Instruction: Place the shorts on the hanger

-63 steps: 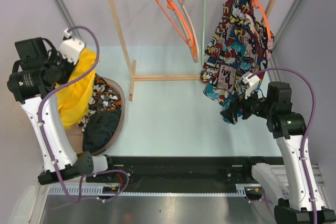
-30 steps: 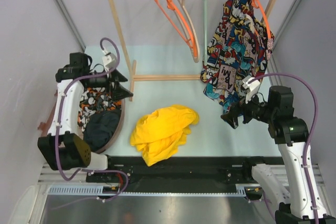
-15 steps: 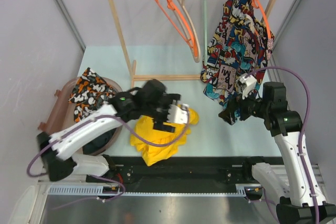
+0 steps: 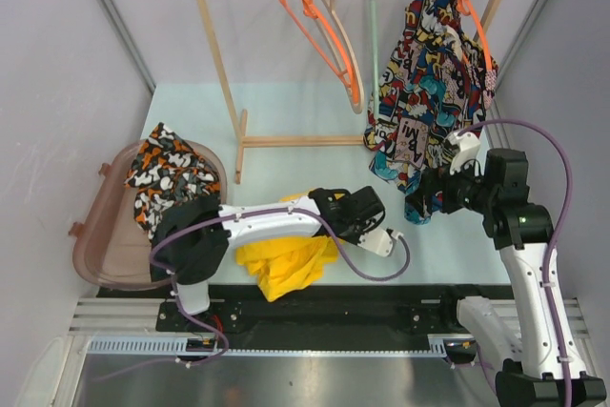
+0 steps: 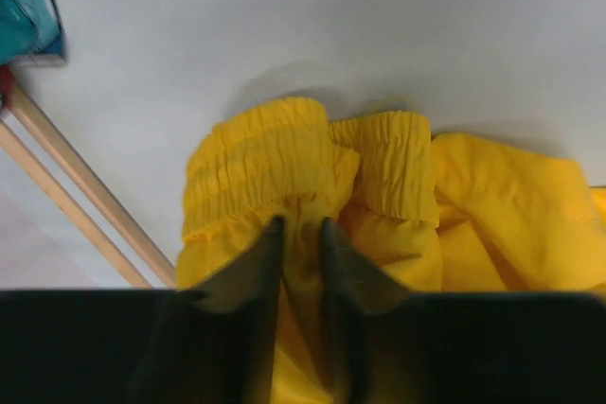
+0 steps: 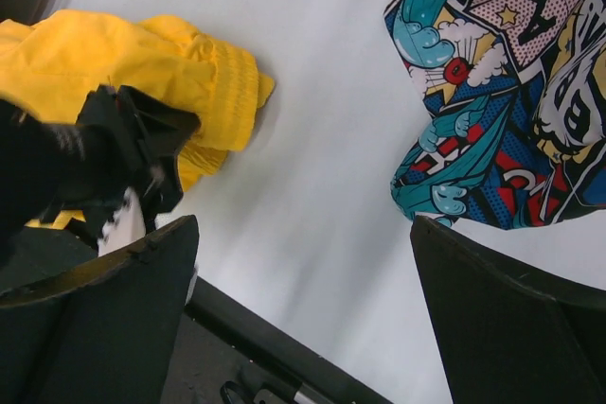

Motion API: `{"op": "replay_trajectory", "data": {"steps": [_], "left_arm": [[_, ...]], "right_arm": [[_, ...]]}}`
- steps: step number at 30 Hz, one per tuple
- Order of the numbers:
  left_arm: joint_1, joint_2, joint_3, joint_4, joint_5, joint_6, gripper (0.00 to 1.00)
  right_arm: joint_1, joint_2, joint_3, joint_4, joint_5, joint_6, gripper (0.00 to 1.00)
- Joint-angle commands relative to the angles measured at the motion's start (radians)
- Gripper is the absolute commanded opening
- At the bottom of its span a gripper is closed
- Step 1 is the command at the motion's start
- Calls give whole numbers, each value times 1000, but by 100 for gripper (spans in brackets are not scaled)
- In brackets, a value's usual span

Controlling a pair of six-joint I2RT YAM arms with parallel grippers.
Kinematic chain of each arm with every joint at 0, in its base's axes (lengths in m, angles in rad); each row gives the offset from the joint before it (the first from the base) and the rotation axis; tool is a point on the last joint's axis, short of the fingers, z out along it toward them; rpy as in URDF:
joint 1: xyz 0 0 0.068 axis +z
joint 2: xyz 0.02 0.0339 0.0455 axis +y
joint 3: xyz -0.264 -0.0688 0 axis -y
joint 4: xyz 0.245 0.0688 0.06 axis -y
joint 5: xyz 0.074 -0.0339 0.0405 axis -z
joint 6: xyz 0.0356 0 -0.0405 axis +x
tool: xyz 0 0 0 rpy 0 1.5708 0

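Note:
The yellow shorts lie crumpled on the table near the front edge, their elastic waistband bunched up. My left gripper reaches across over them. In the left wrist view, my left gripper has its fingers drawn close on a fold of yellow fabric just below the waistband. The thin mint-green hanger hangs bare on the rail at the back. My right gripper hovers open to the right beside the comic-print garment. The right wrist view shows its fingers wide apart over bare table, right of the shorts.
A wooden rack stands at the back with orange hangers, a beige hanger and a comic-print garment. A brown basket at the left holds an orange-black-white cloth and a dark garment.
My left arm carried the shorts from above the basket to the table, then reached over them, and its fingers closed on a fold by the waistband. The right arm barely moved.

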Motion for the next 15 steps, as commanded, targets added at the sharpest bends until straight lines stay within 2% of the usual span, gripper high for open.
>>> {"op": "replay_trajectory", "data": {"steps": [1, 2, 3, 5, 6, 8, 9, 15], "left_arm": [[75, -39, 45, -48, -1, -47, 10], [103, -119, 60, -66, 53, -71, 0], [120, -174, 86, -82, 205, -119, 0], [184, -318, 111, -125, 368, -154, 0], [218, -361, 119, -142, 532, -188, 0], [332, -444, 105, -122, 669, -254, 0], [373, -501, 93, -122, 781, -306, 0], [672, -659, 12, -82, 1118, -479, 0]], "right_arm": [[-3, -20, 2, 18, -2, 9, 100], [-1, -17, 2, 18, -7, 2, 100], [-1, -17, 2, 15, -13, -1, 100], [6, -4, 2, 11, -36, -15, 100], [14, 2, 2, 15, -46, -20, 99], [37, 16, 2, 29, -71, -17, 100], [45, 19, 2, 38, -82, -17, 100], [129, 30, -6, 132, -178, -14, 100]]}}
